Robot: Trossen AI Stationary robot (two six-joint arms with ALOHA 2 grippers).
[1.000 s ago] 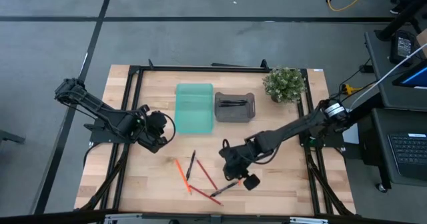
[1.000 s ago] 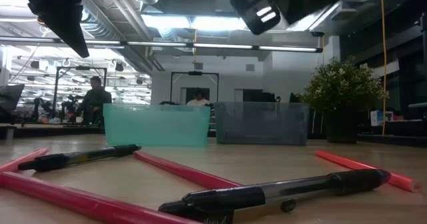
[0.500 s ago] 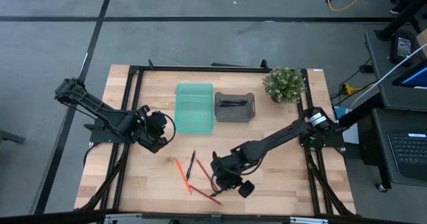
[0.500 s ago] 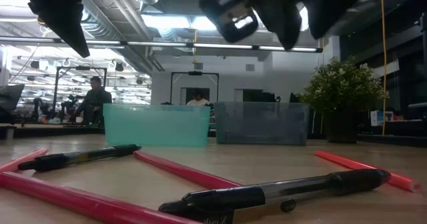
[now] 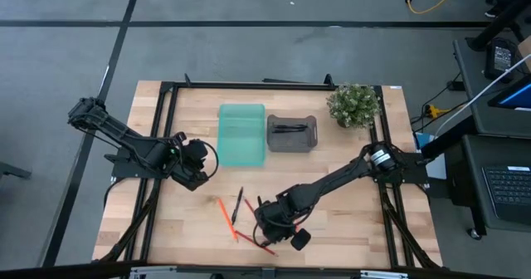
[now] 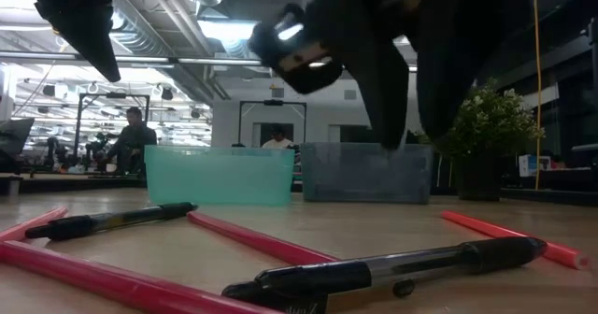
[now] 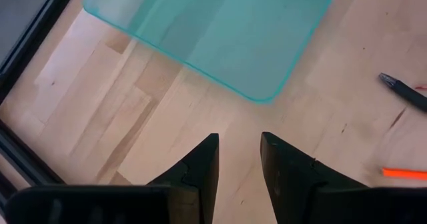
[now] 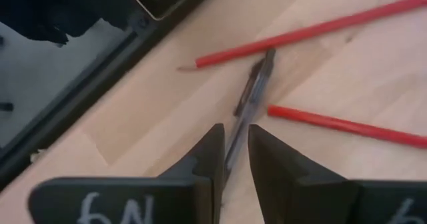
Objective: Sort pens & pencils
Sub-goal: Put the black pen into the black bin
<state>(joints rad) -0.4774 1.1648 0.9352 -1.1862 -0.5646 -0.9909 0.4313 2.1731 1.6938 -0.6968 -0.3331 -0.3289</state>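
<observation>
Two black pens lie flat on the wood near the table's near edge: one left of my right gripper, one directly under it, also closest in the low view. An orange pencil and red pencils lie around them. My right gripper hangs open above that pen, a finger on either side, tips clear of the table. My left gripper is open over bare wood by the teal bin's corner.
A teal bin and a grey bin holding black pens stand side by side toward the far edge. A potted plant sits at the far right corner. The black frame rail runs along the near edge, close to the pens.
My right gripper has travelled toward the table's left and near edge and come down, from right of the pile until it is over the nearest black pen. The pens and pencils have stayed where they were.
</observation>
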